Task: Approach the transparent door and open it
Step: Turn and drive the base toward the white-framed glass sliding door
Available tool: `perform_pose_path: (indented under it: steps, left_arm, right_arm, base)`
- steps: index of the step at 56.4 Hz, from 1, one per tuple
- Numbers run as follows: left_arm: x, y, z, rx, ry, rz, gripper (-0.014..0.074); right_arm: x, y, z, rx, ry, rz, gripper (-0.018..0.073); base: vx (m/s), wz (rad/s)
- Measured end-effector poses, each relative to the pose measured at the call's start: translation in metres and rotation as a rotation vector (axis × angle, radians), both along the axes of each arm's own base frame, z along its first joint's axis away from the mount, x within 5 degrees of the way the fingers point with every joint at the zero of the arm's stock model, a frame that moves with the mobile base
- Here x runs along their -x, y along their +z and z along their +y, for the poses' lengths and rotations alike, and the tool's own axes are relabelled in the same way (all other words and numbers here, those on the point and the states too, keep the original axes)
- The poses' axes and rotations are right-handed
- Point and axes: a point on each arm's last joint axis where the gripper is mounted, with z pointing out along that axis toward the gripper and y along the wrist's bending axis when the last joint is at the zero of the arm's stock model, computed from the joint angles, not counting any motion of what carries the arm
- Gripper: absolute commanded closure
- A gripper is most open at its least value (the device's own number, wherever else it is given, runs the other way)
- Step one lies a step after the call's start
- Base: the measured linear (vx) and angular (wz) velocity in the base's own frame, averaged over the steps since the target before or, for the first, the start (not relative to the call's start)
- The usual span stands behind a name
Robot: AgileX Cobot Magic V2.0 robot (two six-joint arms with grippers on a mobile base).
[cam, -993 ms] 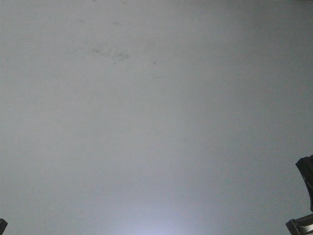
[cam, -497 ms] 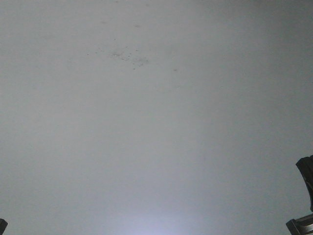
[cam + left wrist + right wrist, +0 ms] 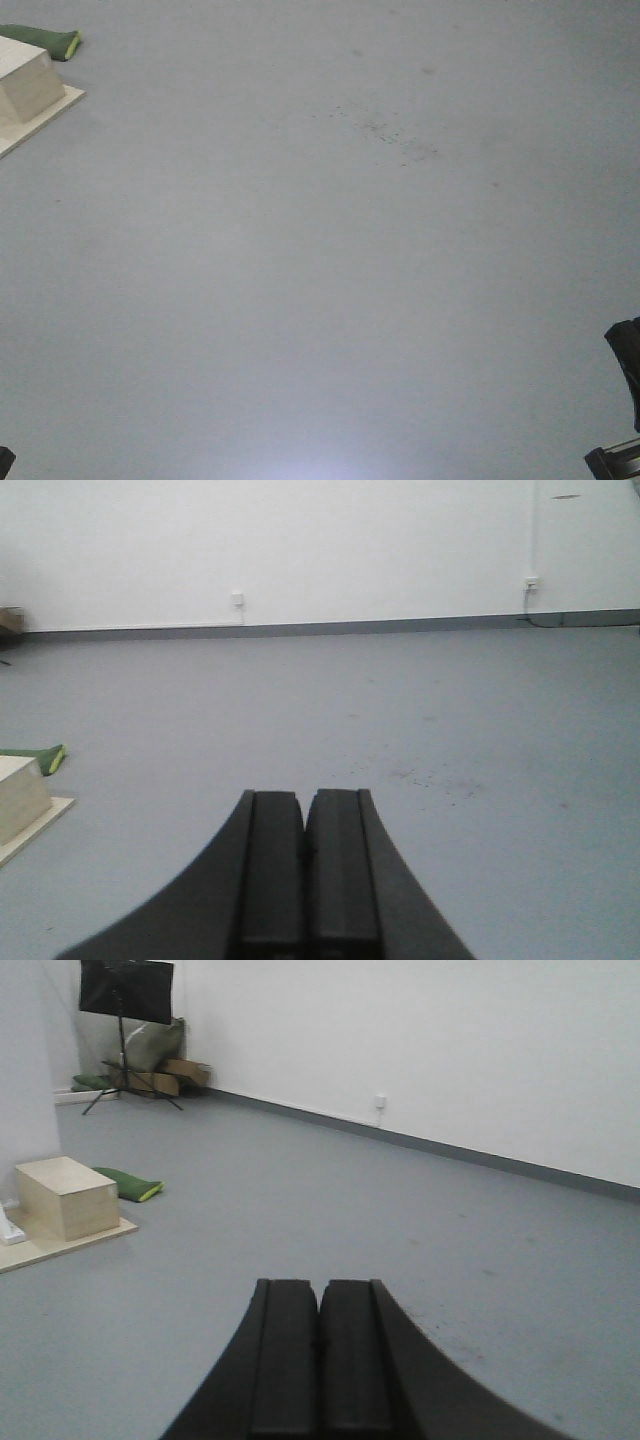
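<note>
The transparent door is out of view in every frame. My left gripper (image 3: 304, 798) is shut with nothing between its black fingers, held above bare grey floor. My right gripper (image 3: 320, 1288) is likewise shut and empty, pointing across the floor toward a white wall. In the front view only dark arm parts show, at the lower right corner (image 3: 625, 400) and the lower left corner.
A pale wooden box (image 3: 66, 1196) on a flat board stands at the left, with a green cushion (image 3: 128, 1184) behind it; both also show at the front view's top left, box (image 3: 24, 82). A black stand (image 3: 124, 1000) and boxes sit in the far corner. Dark speckles (image 3: 390, 135) mark the floor.
The floor speckles have slid rightward and down in the front view, and the wooden box and green cushion have come into view at the top left. Both grippers' arm parts hold their places.
</note>
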Motion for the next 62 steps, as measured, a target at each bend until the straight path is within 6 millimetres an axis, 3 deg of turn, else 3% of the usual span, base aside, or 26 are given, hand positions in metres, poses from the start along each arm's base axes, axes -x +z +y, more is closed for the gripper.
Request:
perform_pose_path:
  steps: [62]
  left_arm:
    - [0.0000,0.0000,0.0000,0.000,0.000,0.000,0.0594]
  right_arm:
    - [0.0000,-0.0001,0.0000,0.000,0.000,0.001,0.0561]
  base:
    - [0.42,0.34]
